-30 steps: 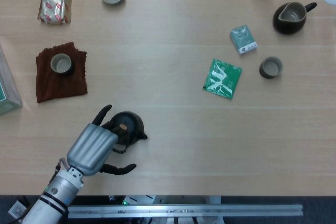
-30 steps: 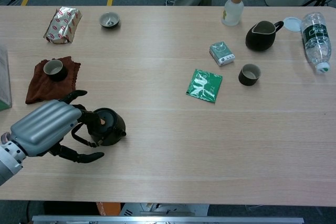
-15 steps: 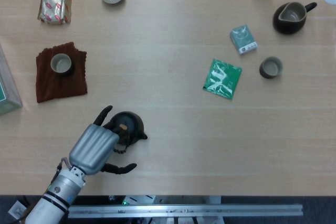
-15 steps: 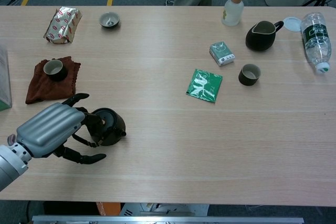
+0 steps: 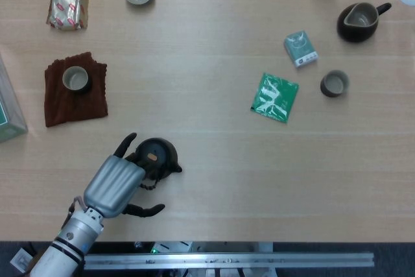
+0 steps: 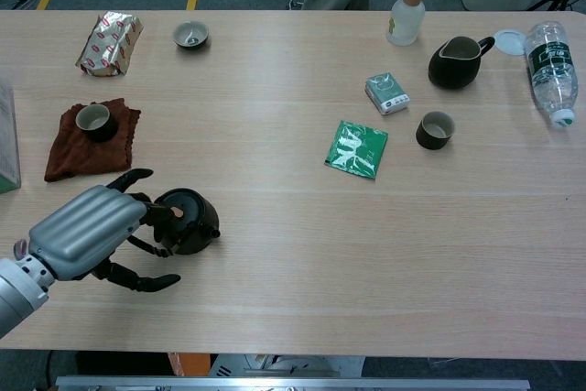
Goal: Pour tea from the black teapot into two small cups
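My left hand (image 5: 117, 183) at near-left table edge, fingers spread, curling round black teapot (image 5: 157, 156); fingers against pot's left side, firm hold — cannot tell. Teapot squat, round, matte black, tan knob on lid, standing on pale wood-grain table (image 5: 214, 180). Small cup (image 5: 75, 79) on brown cloth (image 5: 81, 98), second small cup (image 5: 334, 84) far right. Chest view alone shows plastic bottle (image 6: 551, 59) lying at right edge. Right hand out of frame.

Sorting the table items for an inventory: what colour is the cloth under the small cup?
Dark reddish-brown cloth under the cup; clearest in the chest view.
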Robot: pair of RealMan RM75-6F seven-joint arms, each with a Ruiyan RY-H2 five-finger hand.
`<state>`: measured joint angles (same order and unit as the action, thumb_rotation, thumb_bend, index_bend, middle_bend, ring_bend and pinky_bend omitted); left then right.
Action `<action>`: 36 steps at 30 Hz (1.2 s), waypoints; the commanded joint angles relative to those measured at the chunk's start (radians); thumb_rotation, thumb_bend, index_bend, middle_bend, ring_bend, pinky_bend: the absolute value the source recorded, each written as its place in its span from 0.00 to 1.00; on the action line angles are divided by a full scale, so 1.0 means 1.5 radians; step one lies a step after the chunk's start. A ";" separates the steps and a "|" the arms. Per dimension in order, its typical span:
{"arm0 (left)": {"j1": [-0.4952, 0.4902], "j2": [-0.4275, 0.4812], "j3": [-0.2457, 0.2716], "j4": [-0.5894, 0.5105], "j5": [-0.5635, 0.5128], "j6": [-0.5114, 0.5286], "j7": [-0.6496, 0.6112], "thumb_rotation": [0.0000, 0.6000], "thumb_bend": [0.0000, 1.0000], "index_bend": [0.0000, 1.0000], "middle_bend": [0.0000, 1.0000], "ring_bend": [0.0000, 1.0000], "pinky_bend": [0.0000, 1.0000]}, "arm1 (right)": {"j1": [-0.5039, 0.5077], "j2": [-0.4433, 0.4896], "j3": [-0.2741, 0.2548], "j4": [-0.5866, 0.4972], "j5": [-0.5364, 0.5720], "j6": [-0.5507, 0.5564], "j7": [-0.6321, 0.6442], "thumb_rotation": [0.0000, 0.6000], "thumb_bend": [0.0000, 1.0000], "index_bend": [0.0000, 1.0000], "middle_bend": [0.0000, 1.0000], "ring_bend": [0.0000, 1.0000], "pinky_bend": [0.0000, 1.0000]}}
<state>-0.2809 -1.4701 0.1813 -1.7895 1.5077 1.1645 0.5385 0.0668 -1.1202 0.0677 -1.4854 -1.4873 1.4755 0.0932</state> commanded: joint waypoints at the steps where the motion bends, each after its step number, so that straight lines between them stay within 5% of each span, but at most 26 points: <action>1: 0.003 -0.002 0.003 0.007 0.004 0.001 -0.004 0.48 0.15 0.43 0.47 0.39 0.00 | 0.000 0.000 0.000 -0.002 0.000 0.000 -0.002 1.00 0.26 0.25 0.23 0.04 0.06; 36: 0.032 -0.029 0.021 0.079 0.050 0.006 -0.041 0.49 0.15 0.48 0.53 0.39 0.00 | -0.002 0.002 0.000 -0.008 0.002 -0.001 -0.011 1.00 0.26 0.25 0.23 0.04 0.06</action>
<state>-0.2338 -1.5109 0.2125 -1.6733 1.5793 1.1725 0.4802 0.0640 -1.1178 0.0675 -1.4976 -1.4851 1.4743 0.0770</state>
